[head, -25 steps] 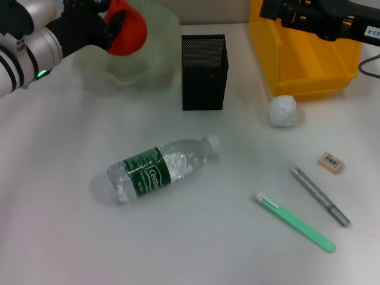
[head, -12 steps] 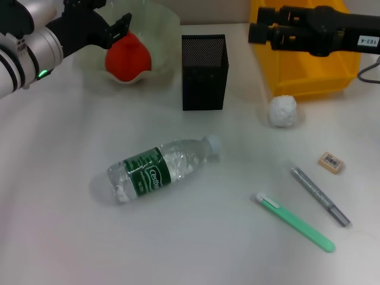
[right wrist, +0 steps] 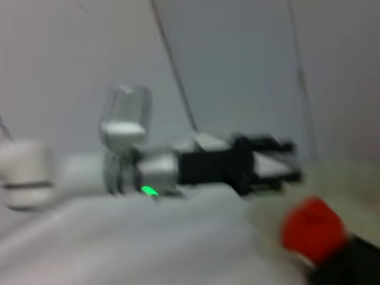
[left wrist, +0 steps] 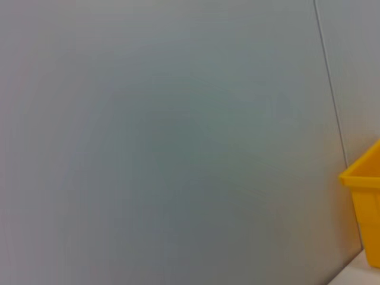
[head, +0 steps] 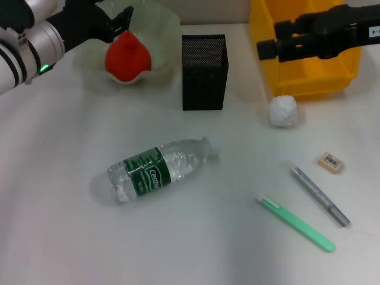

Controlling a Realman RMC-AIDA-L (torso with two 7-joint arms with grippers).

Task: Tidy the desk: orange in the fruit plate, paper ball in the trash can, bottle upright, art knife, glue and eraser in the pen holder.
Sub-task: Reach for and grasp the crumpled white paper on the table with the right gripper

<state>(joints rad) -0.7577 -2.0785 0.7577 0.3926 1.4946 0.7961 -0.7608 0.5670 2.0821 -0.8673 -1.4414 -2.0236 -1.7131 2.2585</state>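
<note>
Desk-tidying scene, head view. The left gripper (head: 119,21) hangs over the fruit plate (head: 160,35) near the far left corner of the bench; its jaws are spread and released, with one fingertip (head: 126,13) just above the orange (head: 126,58) and nothing between them. The orange sits inside the fruit plate. The right gripper (head: 267,47) hovers over the near wall of the trash can (head: 309,83) at the far right corner; its jaws are parted, and nothing is seen in them. The paper ball (head: 282,111) lies on the bench just in front of the trash can. The pen holder (head: 203,72) stands between plate and can. The bottle (head: 160,169) lies on its side mid-bench. Toward the right edge lie the eraser (head: 331,162), a grey pen-shaped stick (head: 319,196) and the green art knife (head: 295,223).
</note>
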